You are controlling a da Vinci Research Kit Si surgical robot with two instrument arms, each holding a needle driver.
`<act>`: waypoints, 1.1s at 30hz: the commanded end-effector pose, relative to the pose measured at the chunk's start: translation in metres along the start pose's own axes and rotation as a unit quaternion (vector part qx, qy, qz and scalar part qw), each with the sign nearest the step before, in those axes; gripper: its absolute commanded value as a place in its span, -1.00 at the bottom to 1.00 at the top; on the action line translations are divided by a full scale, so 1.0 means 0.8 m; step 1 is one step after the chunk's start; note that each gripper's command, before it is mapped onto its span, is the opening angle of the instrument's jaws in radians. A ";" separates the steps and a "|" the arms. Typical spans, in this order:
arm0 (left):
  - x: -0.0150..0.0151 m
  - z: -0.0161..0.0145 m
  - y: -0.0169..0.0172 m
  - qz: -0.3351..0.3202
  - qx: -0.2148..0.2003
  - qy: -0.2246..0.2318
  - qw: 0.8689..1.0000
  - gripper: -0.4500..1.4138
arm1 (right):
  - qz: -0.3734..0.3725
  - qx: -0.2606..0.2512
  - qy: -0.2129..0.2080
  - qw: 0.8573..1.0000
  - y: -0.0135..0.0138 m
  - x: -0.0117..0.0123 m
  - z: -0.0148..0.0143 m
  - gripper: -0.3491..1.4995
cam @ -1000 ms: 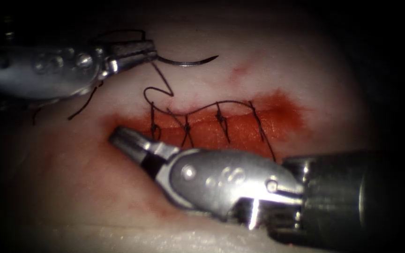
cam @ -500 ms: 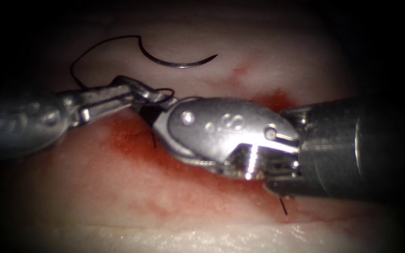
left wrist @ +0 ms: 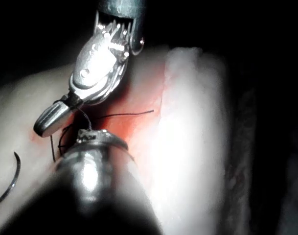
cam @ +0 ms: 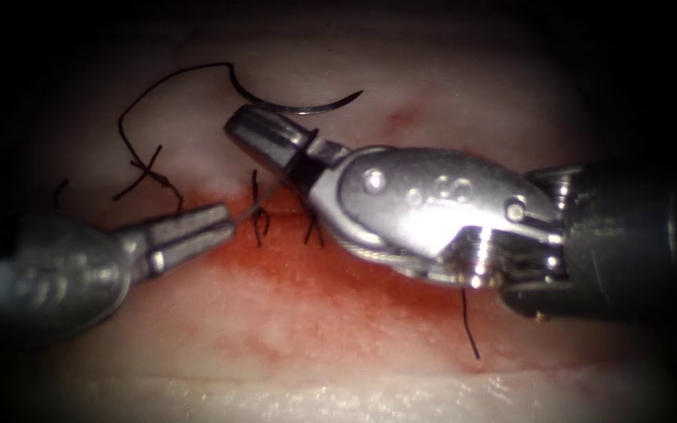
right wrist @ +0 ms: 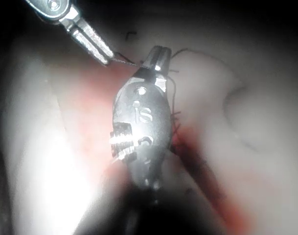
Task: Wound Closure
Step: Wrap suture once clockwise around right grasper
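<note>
Left claw (cam: 227, 221) pinching thread (cam: 254, 210), right claw (cam: 254, 129) pressed together, empty; needle (cam: 299, 106) free on tissue (cam: 432, 94).

Your two tools, the left tool (cam: 225, 223) and the right tool (cam: 264, 133), are polished metal, glossy with bright glints. The needle (cam: 299, 104) is thin, smooth steel. The thread (cam: 146, 168) looks dark and matt. The tissue (cam: 291, 337) is pale, moist and slightly glistening, stained by wet red fluid (cam: 276, 266).
</note>
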 end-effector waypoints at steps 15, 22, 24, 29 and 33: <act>0.0020 0.0062 0.0084 0.016 -0.034 0.030 0.999 -1.00 | 0.062 0.054 0.061 0.995 0.0096 0.0006 -0.0022 -0.95; 0.0033 0.0123 0.0101 0.018 -0.045 0.026 0.998 -1.00 | 0.140 0.174 0.060 0.973 0.0132 0.0004 -0.0038 -0.66; 0.0036 0.0155 0.0102 0.022 -0.049 0.022 0.998 -1.00 | 0.144 0.222 0.039 0.963 0.0149 0.0001 -0.0047 -1.00; 0.0029 0.0204 0.0099 0.034 -0.061 0.008 0.998 -1.00 | 0.143 0.294 0.010 0.945 0.0176 -0.0007 -0.0065 -1.00; 0.0014 0.0235 0.0090 0.040 -0.071 0.001 0.997 -1.00 | 0.141 0.349 -0.010 0.926 0.0189 -0.0011 -0.0073 -1.00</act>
